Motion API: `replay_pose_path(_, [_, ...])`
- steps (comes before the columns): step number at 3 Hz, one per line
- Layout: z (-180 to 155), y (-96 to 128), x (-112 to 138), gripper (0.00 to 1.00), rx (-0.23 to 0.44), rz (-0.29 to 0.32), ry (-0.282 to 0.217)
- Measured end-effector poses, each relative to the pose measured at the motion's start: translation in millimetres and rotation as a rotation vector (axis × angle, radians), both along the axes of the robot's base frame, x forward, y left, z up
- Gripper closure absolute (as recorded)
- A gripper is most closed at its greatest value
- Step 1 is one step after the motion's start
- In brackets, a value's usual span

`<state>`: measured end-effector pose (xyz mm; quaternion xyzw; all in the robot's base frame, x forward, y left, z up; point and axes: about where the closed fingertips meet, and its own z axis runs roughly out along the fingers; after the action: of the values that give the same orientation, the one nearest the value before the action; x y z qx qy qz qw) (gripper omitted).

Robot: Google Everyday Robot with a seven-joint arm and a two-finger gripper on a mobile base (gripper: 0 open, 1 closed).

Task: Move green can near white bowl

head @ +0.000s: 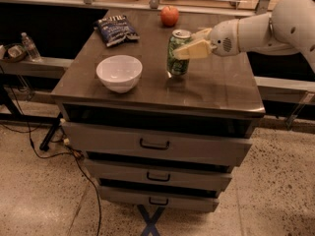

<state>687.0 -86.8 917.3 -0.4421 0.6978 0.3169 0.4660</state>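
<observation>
The green can (177, 54) stands upright near the middle of the dark cabinet top (216, 90), its silver top showing. My gripper (191, 42) reaches in from the right on a white arm and is shut on the can's upper part, one pale finger (194, 49) across its front. The white bowl (119, 73) sits on the top to the can's left, with a gap of about one can width between them.
A dark blue snack bag (115, 30) lies at the back left and a red apple (169, 16) at the back middle. The top sits on a cabinet with three drawers (154, 144). A water bottle (30, 46) stands on a side ledge at left. Cables run on the floor.
</observation>
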Motion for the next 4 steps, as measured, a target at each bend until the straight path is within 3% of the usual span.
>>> replay_pose_path(1, [-2,41,-18,0.97,0.019,0.081,-0.027])
replay_pose_path(3, [-16,85,-19,0.36,-0.012,0.158,-0.061])
replay_pose_path(4, [-17,89,-19,0.13,-0.017,0.159,-0.063])
